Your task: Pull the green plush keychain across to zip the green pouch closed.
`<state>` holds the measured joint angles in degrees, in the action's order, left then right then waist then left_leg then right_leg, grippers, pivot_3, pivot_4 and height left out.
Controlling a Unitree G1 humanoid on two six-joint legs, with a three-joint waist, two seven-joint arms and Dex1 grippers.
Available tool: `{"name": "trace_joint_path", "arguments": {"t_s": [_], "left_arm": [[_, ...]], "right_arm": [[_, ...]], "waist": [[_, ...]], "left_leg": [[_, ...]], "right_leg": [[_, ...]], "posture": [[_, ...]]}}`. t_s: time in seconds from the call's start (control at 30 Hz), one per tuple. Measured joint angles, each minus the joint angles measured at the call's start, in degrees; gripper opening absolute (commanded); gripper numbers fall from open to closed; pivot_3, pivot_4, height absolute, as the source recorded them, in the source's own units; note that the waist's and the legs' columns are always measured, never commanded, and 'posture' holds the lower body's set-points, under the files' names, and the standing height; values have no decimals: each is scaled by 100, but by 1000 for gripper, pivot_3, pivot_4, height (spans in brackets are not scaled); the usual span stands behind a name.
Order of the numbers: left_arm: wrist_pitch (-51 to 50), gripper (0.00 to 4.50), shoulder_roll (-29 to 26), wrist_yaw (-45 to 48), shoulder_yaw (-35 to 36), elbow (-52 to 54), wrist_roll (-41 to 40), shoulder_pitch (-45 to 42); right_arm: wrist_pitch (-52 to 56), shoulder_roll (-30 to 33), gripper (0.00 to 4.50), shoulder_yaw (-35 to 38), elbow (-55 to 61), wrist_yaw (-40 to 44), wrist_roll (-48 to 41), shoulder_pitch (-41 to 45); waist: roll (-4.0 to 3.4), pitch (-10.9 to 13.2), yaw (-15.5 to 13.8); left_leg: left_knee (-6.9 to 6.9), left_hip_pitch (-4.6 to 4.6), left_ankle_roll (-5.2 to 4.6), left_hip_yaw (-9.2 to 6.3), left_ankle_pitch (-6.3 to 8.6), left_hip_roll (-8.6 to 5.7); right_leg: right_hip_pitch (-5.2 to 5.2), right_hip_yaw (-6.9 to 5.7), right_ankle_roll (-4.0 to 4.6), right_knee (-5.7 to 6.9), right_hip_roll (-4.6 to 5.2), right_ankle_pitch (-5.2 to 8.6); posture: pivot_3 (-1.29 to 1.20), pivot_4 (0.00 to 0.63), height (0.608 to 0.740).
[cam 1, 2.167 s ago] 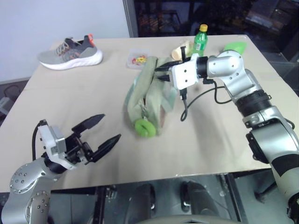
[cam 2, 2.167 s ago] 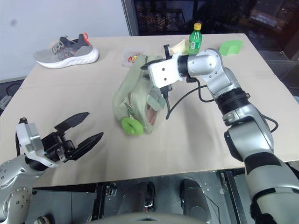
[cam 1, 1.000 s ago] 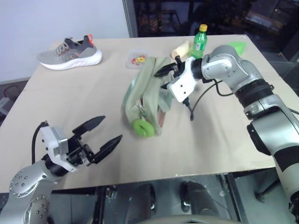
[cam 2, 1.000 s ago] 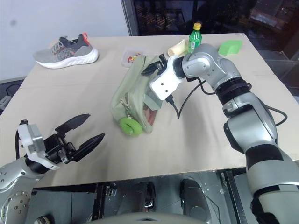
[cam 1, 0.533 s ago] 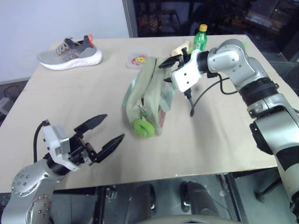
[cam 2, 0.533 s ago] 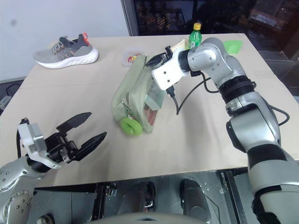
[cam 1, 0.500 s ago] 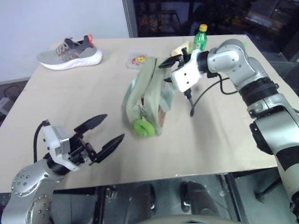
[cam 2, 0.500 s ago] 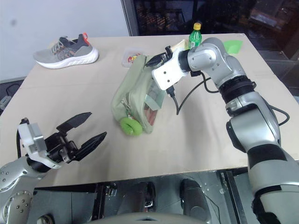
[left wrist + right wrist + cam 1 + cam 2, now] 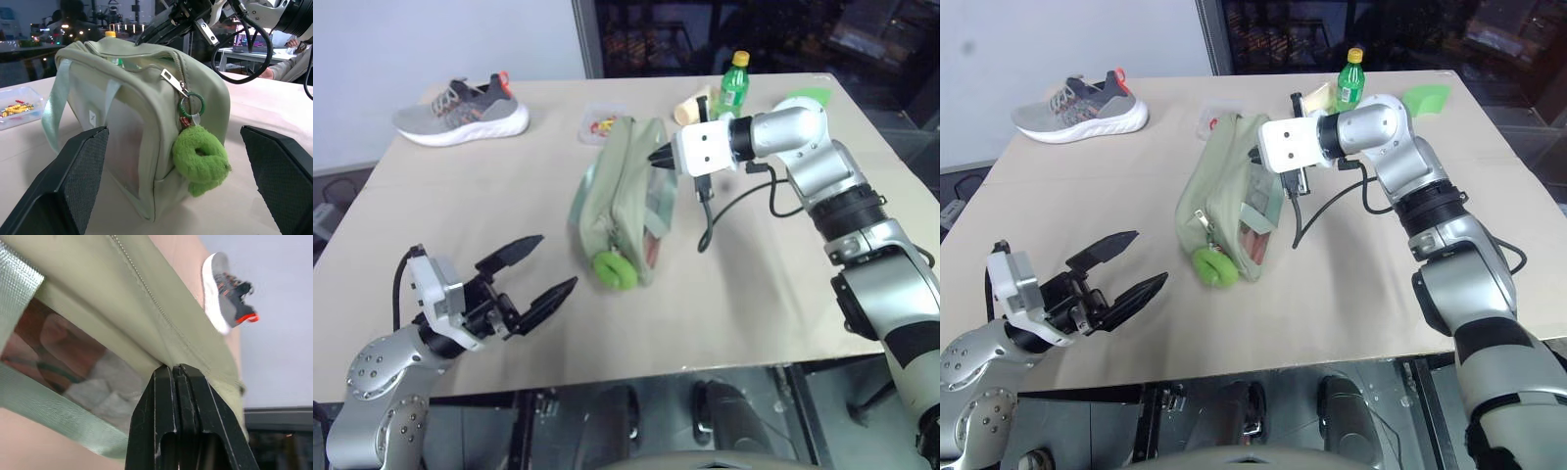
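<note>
Right fingers closed at green pouch edge; left fingers apart over bare table

No legible text, label, brand, number or sign anywhere but a small white X-like mark on the green pouch: none to be made out on the bottle, the shoe or the clear box
</note>
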<state>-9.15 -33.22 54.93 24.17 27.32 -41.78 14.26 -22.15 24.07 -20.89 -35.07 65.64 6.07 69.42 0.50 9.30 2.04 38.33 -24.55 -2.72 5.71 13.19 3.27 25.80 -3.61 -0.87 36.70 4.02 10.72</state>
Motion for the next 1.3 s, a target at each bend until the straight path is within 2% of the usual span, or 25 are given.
{"name": "trace_joint_path", "arguments": {"t_s": [0.03,0.07,0.13,0.2,0.5,0.57,0.67,0.9,1.07,1.17,1.3], "left_arm": [[0,4500,-6,8,0,-17,0,-3],[0,4500,-10,13,0,-49,0,-5],[0,4500,-9,34,1,-97,0,-1],[4,4500,-9,44,1,-97,0,0],[91,4500,24,29,-1,-96,10,99],[107,4500,35,28,-1,-96,10,148],[128,4500,52,30,-1,-97,11,184],[214,4500,108,29,-10,-97,57,191],[226,4500,168,19,-116,-98,120,176],[229,4500,300,-30,-262,-121,157,92],[231,4500,422,-115,-392,-188,195,-19]], "right_arm": [[-79,10,76,-1,8,-17,35,1],[-183,22,315,-3,10,-42,94,2],[-408,42,852,-22,0,-91,229,7],[-581,41,1677,-66,-53,-150,353,32],[-1369,-19,1677,-157,-487,-534,870,172],[-1473,-28,1145,-176,-572,-574,926,177],[-1555,-29,42,-175,-640,-612,938,192],[-1352,-20,42,-164,-606,-532,863,231],[850,65,42,350,252,-547,406,-46],[2890,429,42,820,1491,-789,315,-487],[4348,612,42,1079,2632,-1108,394,-919]], "waist": [[0,0,1],[0,0,2],[0,0,12],[0,0,17],[0,0,15],[0,0,16],[0,0,15],[0,0,15],[0,0,-28],[0,0,-133],[-1,0,-137]], "left_leg": [[0,0,0,0,0,-1],[0,0,0,0,0,-2],[0,0,0,0,0,-2],[0,2,0,2,0,-2],[0,1,0,2,0,-1],[0,1,0,2,0,-1],[0,2,0,2,0,-1],[0,1,0,1,0,0],[0,-6,1,-4,0,3],[0,-15,0,-10,1,2],[-2,-18,0,-6,2,1]], "right_leg": [[0,0,0,0,-1,0],[0,-1,-1,0,-2,1],[1,0,-5,0,-2,3],[0,1,-6,0,-2,4],[0,1,-3,0,-2,2],[0,0,-4,0,-2,3],[0,1,-4,0,-2,3],[0,0,-2,0,-2,2],[1,-3,2,-2,2,-1],[3,-8,3,-9,7,-1],[13,-7,1,-10,6,0]], "posture": [[0,150,740],[0,150,740],[0,150,740],[0,150,740],[0,150,740],[0,150,740],[0,150,740],[0,150,740],[0,150,740],[0,150,740],[0,150,740]]}}
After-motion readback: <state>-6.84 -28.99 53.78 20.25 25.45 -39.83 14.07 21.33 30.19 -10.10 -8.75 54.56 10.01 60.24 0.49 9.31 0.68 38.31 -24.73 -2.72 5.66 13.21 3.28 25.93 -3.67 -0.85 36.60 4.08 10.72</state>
